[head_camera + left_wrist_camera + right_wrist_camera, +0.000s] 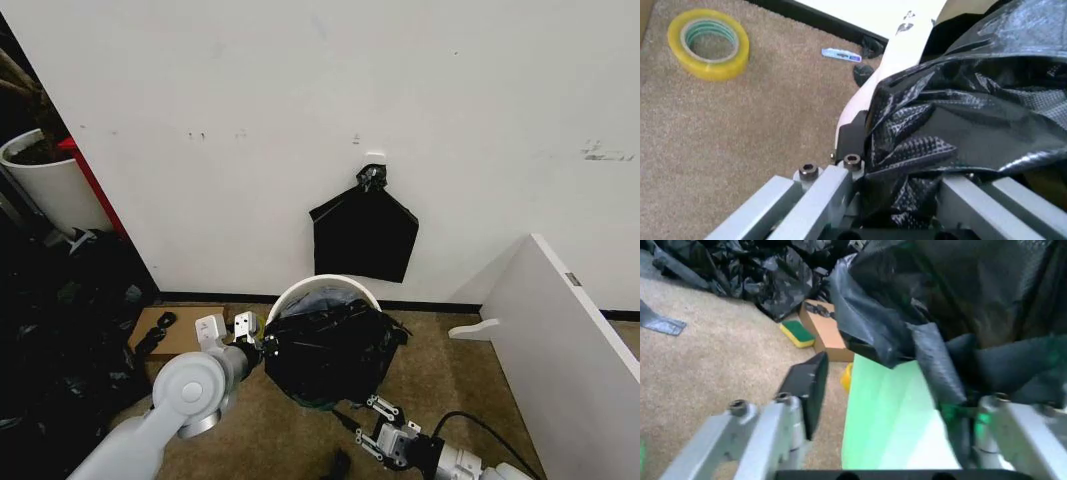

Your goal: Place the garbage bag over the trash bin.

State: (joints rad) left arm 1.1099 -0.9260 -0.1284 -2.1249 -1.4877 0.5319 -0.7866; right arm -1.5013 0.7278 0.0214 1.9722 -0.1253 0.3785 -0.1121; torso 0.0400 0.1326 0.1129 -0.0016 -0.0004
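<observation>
The round white trash bin (300, 289) stands on the carpet by the wall. The glossy black garbage bag (330, 350) is draped over its near rim and front, with the far rim bare. My left gripper (250, 329) sits at the bin's left side. In the left wrist view the left gripper (907, 150) is shut on a crinkled bunch of the garbage bag (960, 110) beside the trash bin's white wall (860, 95). My right gripper (385, 425) is low at the bin's front. In the right wrist view the right gripper (900, 390) is open, outside the trash bin wall (893, 425), at the garbage bag's hem (933, 355).
A flat black bag (365, 235) hangs on a wall hook behind the bin. A white panel (560, 340) stands at the right. At the left are a plant pot (50, 185), a heap of black bags (60, 310) and a cardboard box (165, 335). A yellow tape roll (709, 44) lies on the carpet.
</observation>
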